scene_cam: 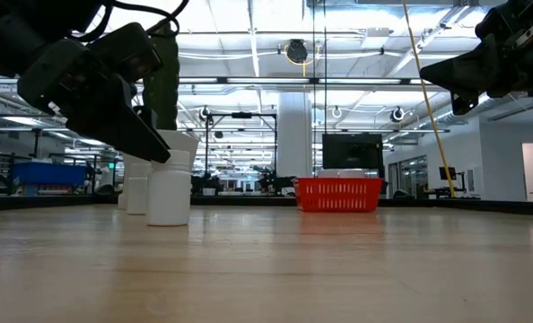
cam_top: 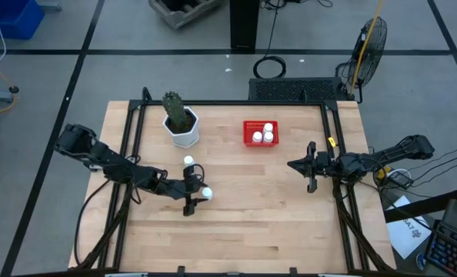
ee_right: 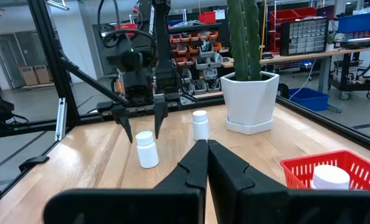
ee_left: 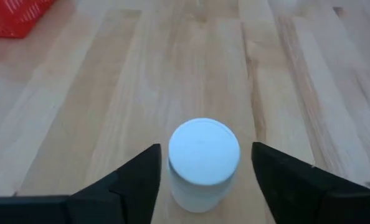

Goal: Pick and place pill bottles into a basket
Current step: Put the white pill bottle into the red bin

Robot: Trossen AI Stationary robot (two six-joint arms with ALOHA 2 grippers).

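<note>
A white pill bottle stands upright on the wooden table. My left gripper is open and slants down over it. Its two fingers stand on either side of the bottle's cap without touching. A second bottle stands a little farther back, toward the plant pot. The red basket sits at the far middle and holds three bottles. My right gripper is shut and empty, above the table to the right of the basket.
A white hexagonal pot with a green cactus stands at the far left, just beyond the second bottle. Black frame rails run along the table's left, right and far sides. Bare wood lies between the bottles and the basket.
</note>
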